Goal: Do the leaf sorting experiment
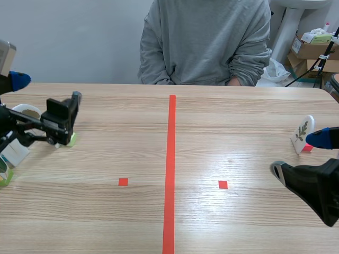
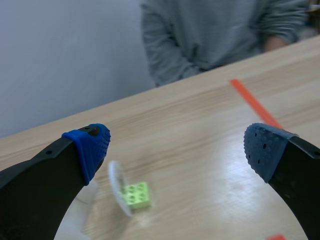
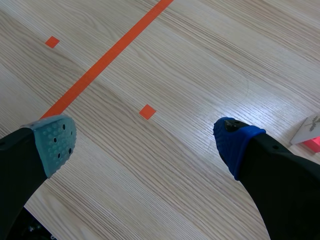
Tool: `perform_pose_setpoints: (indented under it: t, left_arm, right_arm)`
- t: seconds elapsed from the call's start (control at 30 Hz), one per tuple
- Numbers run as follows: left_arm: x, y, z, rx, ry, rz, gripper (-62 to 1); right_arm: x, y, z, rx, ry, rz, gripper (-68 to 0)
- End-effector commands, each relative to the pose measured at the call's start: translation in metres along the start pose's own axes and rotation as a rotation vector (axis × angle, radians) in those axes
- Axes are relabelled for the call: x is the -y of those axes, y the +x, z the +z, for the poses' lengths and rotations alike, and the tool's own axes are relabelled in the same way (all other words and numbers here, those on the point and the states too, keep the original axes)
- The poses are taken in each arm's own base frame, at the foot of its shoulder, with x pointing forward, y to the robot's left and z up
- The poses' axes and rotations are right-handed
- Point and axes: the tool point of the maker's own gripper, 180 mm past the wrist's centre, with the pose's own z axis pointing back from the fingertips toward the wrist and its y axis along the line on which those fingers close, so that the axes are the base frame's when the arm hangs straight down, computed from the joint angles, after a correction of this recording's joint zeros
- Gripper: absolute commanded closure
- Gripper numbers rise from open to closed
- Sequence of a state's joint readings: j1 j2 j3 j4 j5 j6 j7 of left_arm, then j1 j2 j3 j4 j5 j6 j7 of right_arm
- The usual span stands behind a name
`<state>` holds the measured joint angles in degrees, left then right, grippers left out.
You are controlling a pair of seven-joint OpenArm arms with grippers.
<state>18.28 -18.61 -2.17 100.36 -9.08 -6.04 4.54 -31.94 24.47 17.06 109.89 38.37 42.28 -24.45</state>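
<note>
A white card with a dark leaf picture (image 1: 303, 130) stands on a small red block (image 1: 308, 148) near the table's right edge. It also shows in the right wrist view, where the leaf card (image 3: 310, 128) is ahead of and beside the blue finger. My right gripper (image 3: 144, 141) is open over bare table, just in front of that card. A white card on a green block (image 2: 136, 195) stands below and ahead of my open left gripper (image 2: 175, 145). At the scene's left, the green block (image 1: 70, 140) is partly hidden by the left arm. Another card on a green base (image 1: 14, 154) stands nearer.
A person in a grey sweatshirt (image 1: 206, 42) sits across the table. An orange tape line (image 1: 170, 174) runs down the middle, with a small square mark on each side. Cardboard boxes (image 1: 312, 50) and a stand are behind the table at the back right.
</note>
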Motion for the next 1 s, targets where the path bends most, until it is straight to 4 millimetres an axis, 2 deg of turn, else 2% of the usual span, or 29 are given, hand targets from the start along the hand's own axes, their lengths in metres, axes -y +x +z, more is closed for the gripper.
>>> perform_pose_setpoints:
  t: [0.0, 0.23, 0.33, 0.43, 0.6, 0.8, 0.97]
  left_arm:
    - [0.007, -0.005, 0.008, -0.018, -0.031, 0.004, -57.3]
    - [0.067, 0.014, 0.049, -0.016, -0.260, 0.041, -57.2]
    - [0.083, 0.021, 0.060, -0.013, -0.330, 0.061, -57.2]
    - [0.090, 0.021, 0.067, -0.030, -0.365, 0.082, -57.2]
    - [0.098, 0.009, 0.079, -0.088, -0.411, 0.093, -57.2]
    - [0.104, 0.001, 0.088, -0.131, -0.430, 0.136, -57.2]
    - [0.106, 0.004, 0.090, -0.132, -0.436, 0.148, -57.2]
  right_arm:
    - [0.002, 0.010, 0.002, 0.031, 0.004, 0.022, -56.0]
    - [0.002, 0.012, 0.002, 0.039, 0.004, 0.022, -56.0]
    - [0.002, 0.012, 0.002, 0.039, 0.004, 0.022, -56.0]
    - [0.002, 0.012, 0.002, 0.039, 0.004, 0.022, -56.6]
    - [0.002, 0.010, 0.002, 0.032, 0.003, 0.023, -63.1]
    - [0.004, 0.008, 0.002, 0.017, -0.004, 0.037, -63.1]
    - [0.004, 0.005, 0.002, 0.008, -0.005, 0.038, -63.1]
